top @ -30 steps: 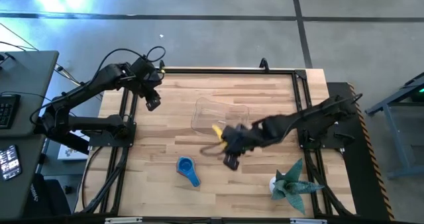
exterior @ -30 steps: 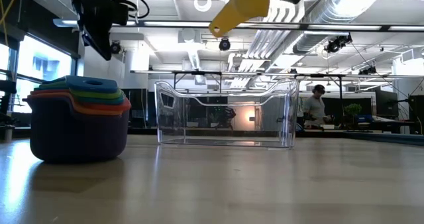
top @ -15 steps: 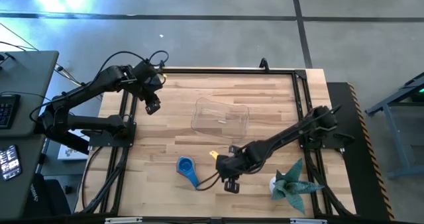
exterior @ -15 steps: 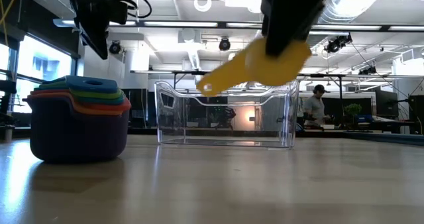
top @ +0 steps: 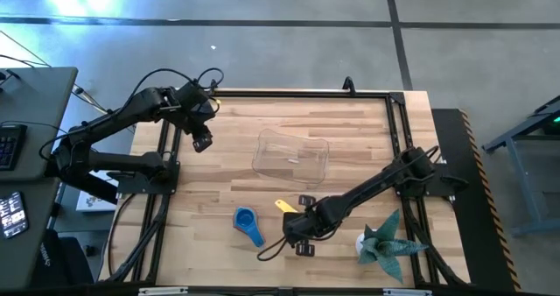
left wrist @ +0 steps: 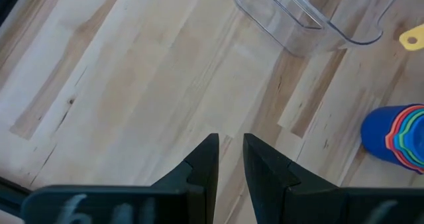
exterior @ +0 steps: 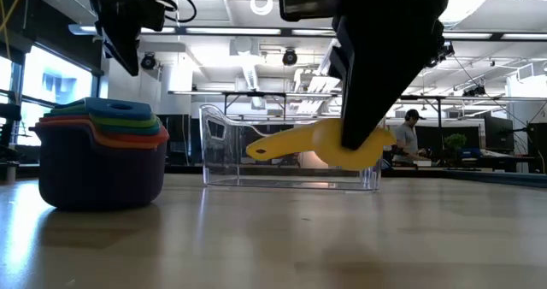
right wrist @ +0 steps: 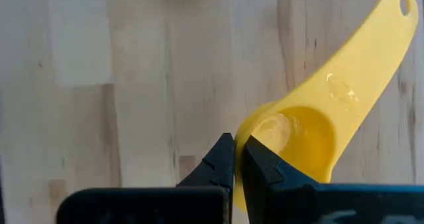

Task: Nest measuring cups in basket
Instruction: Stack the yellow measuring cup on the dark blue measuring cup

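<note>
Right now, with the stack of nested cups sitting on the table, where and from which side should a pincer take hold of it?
Probably from above, pinching the rim of the nested stack: it stands upright and open-topped, with bare table around it. The right pincer is busy with the yellow cup.

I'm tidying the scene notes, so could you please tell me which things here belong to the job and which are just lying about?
Belonging to the job:
- yellow cup, pinched by the right end effector
- nested cup stack
- clear basket

Just lying about:
- spiky potted plant
- left end effector, waiting to the left of the basket
</note>
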